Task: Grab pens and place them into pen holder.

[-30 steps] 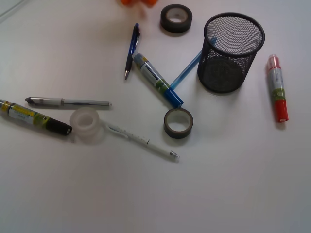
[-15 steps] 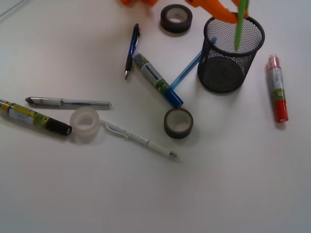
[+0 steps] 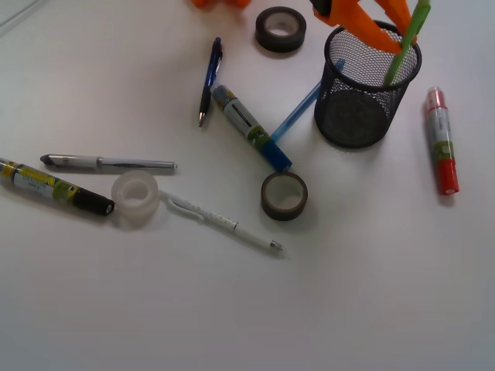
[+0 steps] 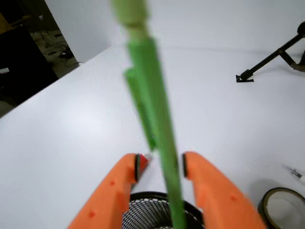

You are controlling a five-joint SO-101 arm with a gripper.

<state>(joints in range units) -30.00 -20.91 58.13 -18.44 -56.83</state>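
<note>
White tabletop point(image 3: 371, 294) fills the front view, and the black wire-mesh pen holder point(image 3: 363, 100) standing toward its far right serves as the landmark. Nearest the camera, down-left of the holder, a white pen point(image 3: 228, 225) lies on a diagonal, with a clear tape roll point(image 3: 135, 199) just beside its left end and a black marker point(image 3: 54, 188) touching that roll's far side. A silver-grey pen point(image 3: 108, 164) lies flat just beyond them. A dark tape roll point(image 3: 284, 195) sits below-left of the holder. A blue marker point(image 3: 251, 127) lies left of the holder, and a light blue pen point(image 3: 298, 112) slants from it up to the mesh wall. Right of the holder lies a red marker point(image 3: 442, 141), apart from it. Farther left of the holder is a dark blue pen point(image 3: 209, 81); beyond that, a second dark tape roll point(image 3: 281, 28). Above the holder the orange gripper point(image 4: 161, 165) has its jaws parted around the light green pen point(image 4: 155, 119), whose lower end dips inside the rim, leaning right; whether the pads still touch it cannot be told.
</note>
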